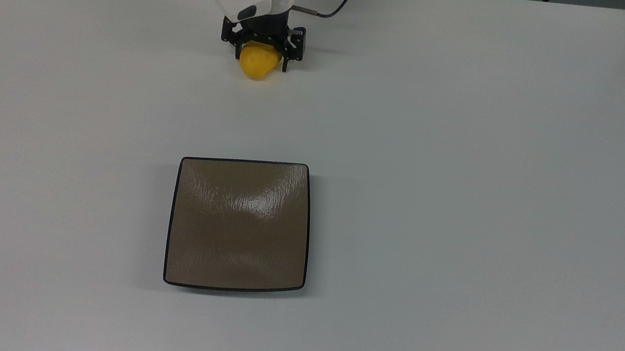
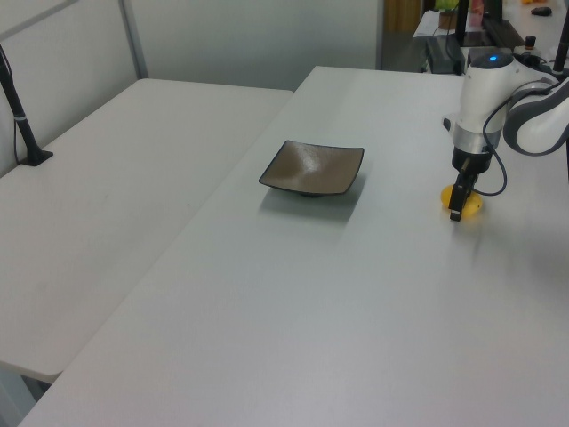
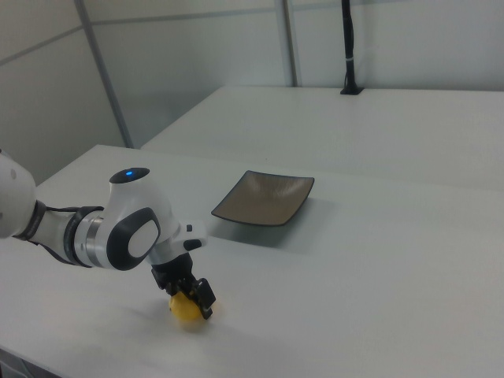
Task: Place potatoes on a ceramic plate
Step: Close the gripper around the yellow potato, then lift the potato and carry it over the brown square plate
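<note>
Top view: at twelve o'clock, the potato (image 1: 258,64) is straddled by the spread, unclosed gripper (image 1: 261,57); closing, then carriage toward the six-o'clock ceramic plate (image 1: 239,224), is judged next.

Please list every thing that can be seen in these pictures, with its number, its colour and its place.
potato: one, bright yellow, on the table near the far edge in the top view, between the gripper's fingers.
ceramic plate: one, square, taupe-brown with a thin black rim, nothing on it, below the potato in the top view and apart from it.
table: one, white, under everything.
second table: one, white, at the left view's left.
black post: one, standing on the second table.
arm: one, white and grey, bent down over the potato.
gripper: one, black, open, lowered around the potato.
</note>
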`<action>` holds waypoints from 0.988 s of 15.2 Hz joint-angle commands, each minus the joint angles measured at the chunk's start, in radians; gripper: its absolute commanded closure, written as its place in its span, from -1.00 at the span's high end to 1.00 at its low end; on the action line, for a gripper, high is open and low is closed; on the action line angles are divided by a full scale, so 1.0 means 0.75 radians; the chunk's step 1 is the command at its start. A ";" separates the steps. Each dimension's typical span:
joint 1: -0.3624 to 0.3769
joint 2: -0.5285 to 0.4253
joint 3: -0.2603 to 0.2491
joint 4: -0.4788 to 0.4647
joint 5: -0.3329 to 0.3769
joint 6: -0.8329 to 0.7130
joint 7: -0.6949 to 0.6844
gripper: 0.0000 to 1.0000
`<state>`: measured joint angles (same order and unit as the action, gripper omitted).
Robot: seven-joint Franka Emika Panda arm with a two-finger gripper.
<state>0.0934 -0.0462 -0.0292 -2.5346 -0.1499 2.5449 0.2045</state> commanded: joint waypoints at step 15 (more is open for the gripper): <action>-0.004 -0.041 0.000 0.519 -0.001 -0.525 -0.056 -1.00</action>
<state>0.0862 -0.0779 -0.0284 -2.2910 -0.1513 2.3057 0.1996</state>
